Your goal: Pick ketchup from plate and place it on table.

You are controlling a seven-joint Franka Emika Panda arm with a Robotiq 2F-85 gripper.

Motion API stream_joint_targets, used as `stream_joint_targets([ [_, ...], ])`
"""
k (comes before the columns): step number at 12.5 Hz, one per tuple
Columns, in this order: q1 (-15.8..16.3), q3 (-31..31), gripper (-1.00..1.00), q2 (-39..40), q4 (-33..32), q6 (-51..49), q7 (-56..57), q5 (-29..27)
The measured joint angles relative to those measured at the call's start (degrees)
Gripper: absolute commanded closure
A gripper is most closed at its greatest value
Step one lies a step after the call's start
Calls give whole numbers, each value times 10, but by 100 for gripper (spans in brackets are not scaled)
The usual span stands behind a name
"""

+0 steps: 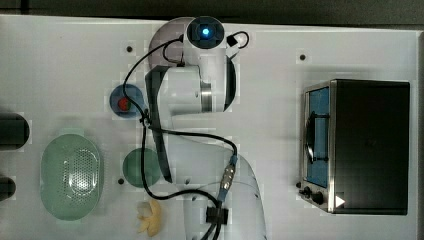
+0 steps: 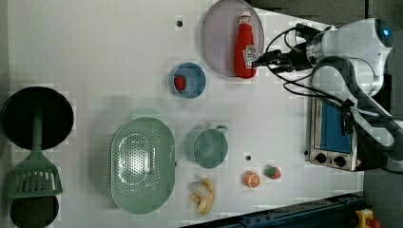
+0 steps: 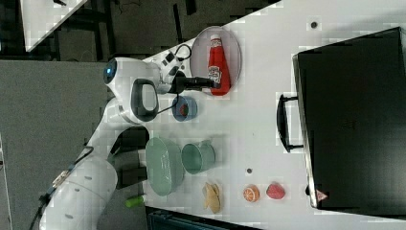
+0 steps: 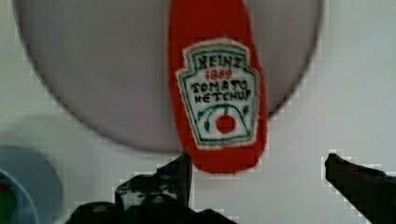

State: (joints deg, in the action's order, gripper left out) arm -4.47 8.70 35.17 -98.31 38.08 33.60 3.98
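Wrist view, fingers: two dark fingertips point(image 4: 180, 170) nearest the lens, spread wide with nothing between them; gripper point(image 4: 257, 170) midpoint sits just off the bottle's base.
Wrist view, ketchup: ketchup point(image 4: 218, 88) lies flat, label up, long axis running from the base near the fingers toward 12 o'clock; base overhangs the rim of the plate point(image 4: 93, 70).
Wrist view, bearing: bottle lies at 12 o'clock from the open hand, its width falling within the finger gap.
Left view, ketchup: ketchup point(image 2: 244, 46) lies on the plate point(image 2: 218, 38), cap at 12 o'clock, base at 6 o'clock over the rim.
Left view, gripper: gripper point(image 2: 262, 60) at 3 o'clock of the bottle's lower body, close beside it.
Right view, ketchup: ketchup point(image 3: 218, 60) on the plate point(image 3: 201, 48), cap at 12 o'clock.
Right view, gripper: gripper point(image 3: 208, 82) reaches in from 9 o'clock at the bottle's lower end.
Top view, table: table point(image 1: 70, 65) white; blue dish point(image 1: 125, 100) at 9 o'clock of the arm.
Judgement: the grasp likely needs fingers across the short width, near the base.
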Motion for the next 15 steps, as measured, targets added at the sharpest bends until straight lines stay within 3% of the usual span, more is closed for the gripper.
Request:
stream_joint_targets([
  [7, 13, -3, -100, 112, 107, 37, 24, 8],
  [11, 22, -4, -100, 154, 152, 41, 25, 40],
  [12, 23, -4, -93, 160, 156, 46, 25, 43],
  [15, 23, -4, -20, 170, 155, 51, 25, 42],
])
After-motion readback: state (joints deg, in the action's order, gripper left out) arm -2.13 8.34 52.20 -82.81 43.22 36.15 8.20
